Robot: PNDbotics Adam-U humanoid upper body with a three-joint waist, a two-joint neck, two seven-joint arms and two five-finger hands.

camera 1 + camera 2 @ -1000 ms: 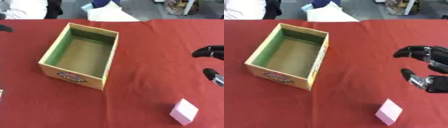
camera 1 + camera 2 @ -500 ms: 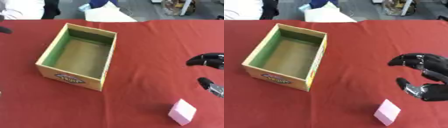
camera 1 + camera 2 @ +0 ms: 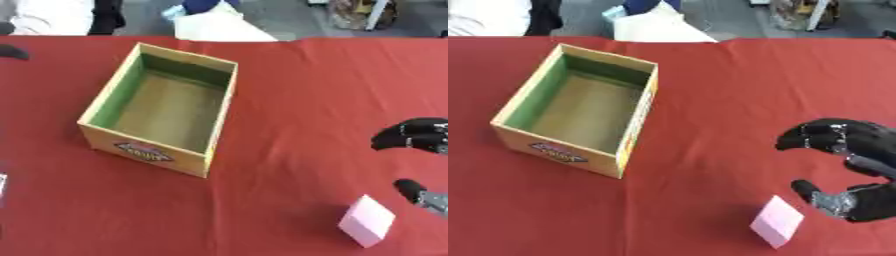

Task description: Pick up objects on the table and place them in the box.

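A small pink block (image 3: 777,228) lies on the red tablecloth near the front edge. My right hand (image 3: 859,165) comes in from the right, just above and to the right of the block, open, with fingers and thumb spread in a wide C and nothing between them. An open cardboard box (image 3: 163,107) with a green inner wall and a printed label on its front stands left of centre, with nothing in it. My left hand's fingertips show at the left edge of the left eye view.
The red tablecloth (image 3: 297,85) covers the whole table. White paper or cloth (image 3: 219,27) lies past the far edge. A dark shape (image 3: 12,51) sits at the far left edge. People stand beyond the table's far side.
My right hand has moved left and down towards the pink block. The box and the block have stayed where they were.
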